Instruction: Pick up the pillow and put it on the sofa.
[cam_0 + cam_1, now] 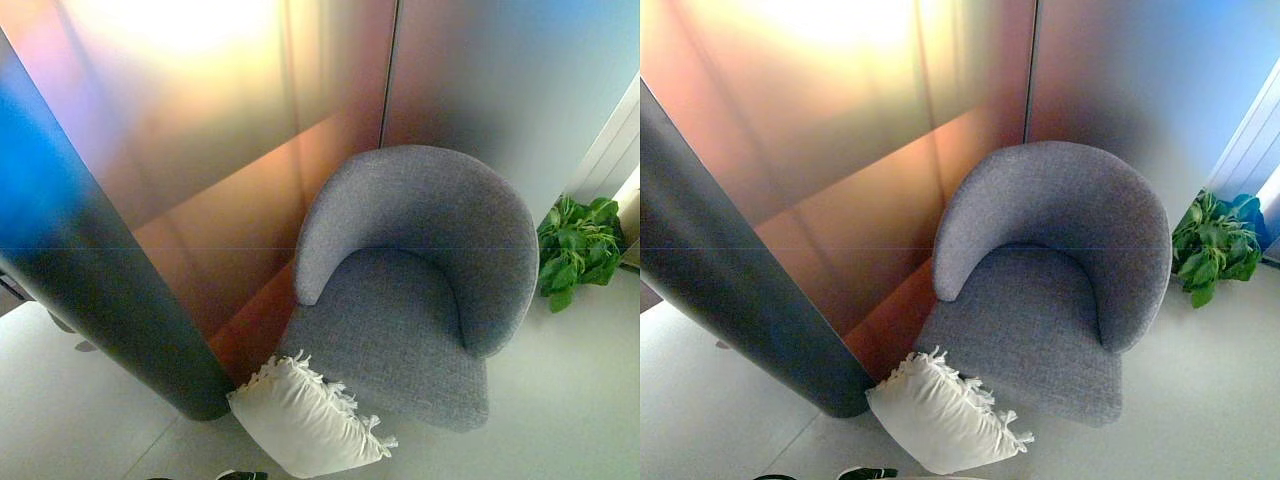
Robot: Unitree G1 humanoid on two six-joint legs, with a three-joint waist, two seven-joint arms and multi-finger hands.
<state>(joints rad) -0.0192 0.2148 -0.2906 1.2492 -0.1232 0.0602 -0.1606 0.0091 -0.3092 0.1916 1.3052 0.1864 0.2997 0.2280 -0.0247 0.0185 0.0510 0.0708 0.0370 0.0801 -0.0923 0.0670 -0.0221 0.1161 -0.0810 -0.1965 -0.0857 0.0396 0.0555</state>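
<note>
A white pillow (303, 417) with fringed edges lies on the floor, leaning against the front left corner of the sofa. The sofa (420, 290) is a grey round-backed armchair with an empty seat (390, 330). It stands against the wall. The pillow also shows in the right eye view (940, 412), as does the sofa (1055, 285). My left hand just shows at the bottom edge of the left eye view.
A thick dark round column (110, 300) stands at the left, close to the pillow. A shiny panelled wall (250, 150) runs behind the sofa. A green potted plant (578, 250) sits on the floor to the right of the sofa. Light floor (560, 400) lies in front.
</note>
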